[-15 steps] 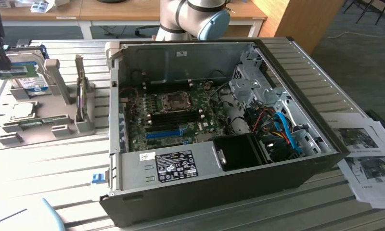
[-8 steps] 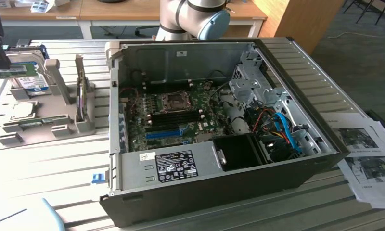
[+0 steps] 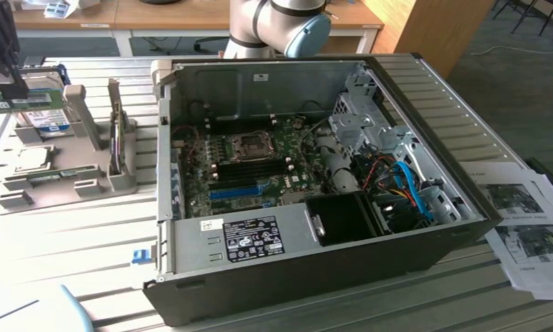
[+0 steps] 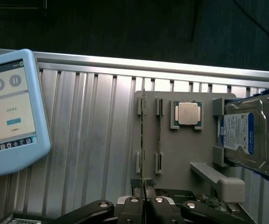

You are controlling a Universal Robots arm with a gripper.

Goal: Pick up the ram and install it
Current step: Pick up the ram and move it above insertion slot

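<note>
Fingers (image 4: 135, 214) are clenched on the ram (image 4: 143, 140). The wrist view catches it edge-on, as a thin line running out from between the two tips, in line with one pair of slotted clips on the grey holder (image 4: 185, 158). A second stick (image 4: 159, 135) sits in the neighbouring pair of clips, just beside it. That view also gives a square CPU (image 4: 188, 113) in its own recess on the holder. A silver hard drive (image 4: 246, 135) with a blue-and-white label is propped on edge at one end. Off the holder's other side, a teach pendant (image 4: 8, 112) with a pale blue frame lies on the slatted metal counter (image 4: 92, 140).

From the exterior view the ram (image 3: 9, 105) reads as a green strip held level at the upper left of the frame. It sits under the dark fingers (image 3: 14, 86) and above the holder (image 3: 74, 169), with the hard drive (image 3: 46, 121) just behind it. The gripper body hangs upright there, pointing down. It is well apart from the arm's (image 3: 276, 21) grey-and-blue joint, which sits at the top centre behind the open computer case (image 3: 304, 277). That case lies on its side in the middle of the frame with its motherboard (image 3: 249, 166) exposed, carrying the CPU socket (image 3: 251, 144) and a blue expansion slot (image 3: 235, 192). Printed papers (image 3: 525, 207) lie at the right edge.
</note>
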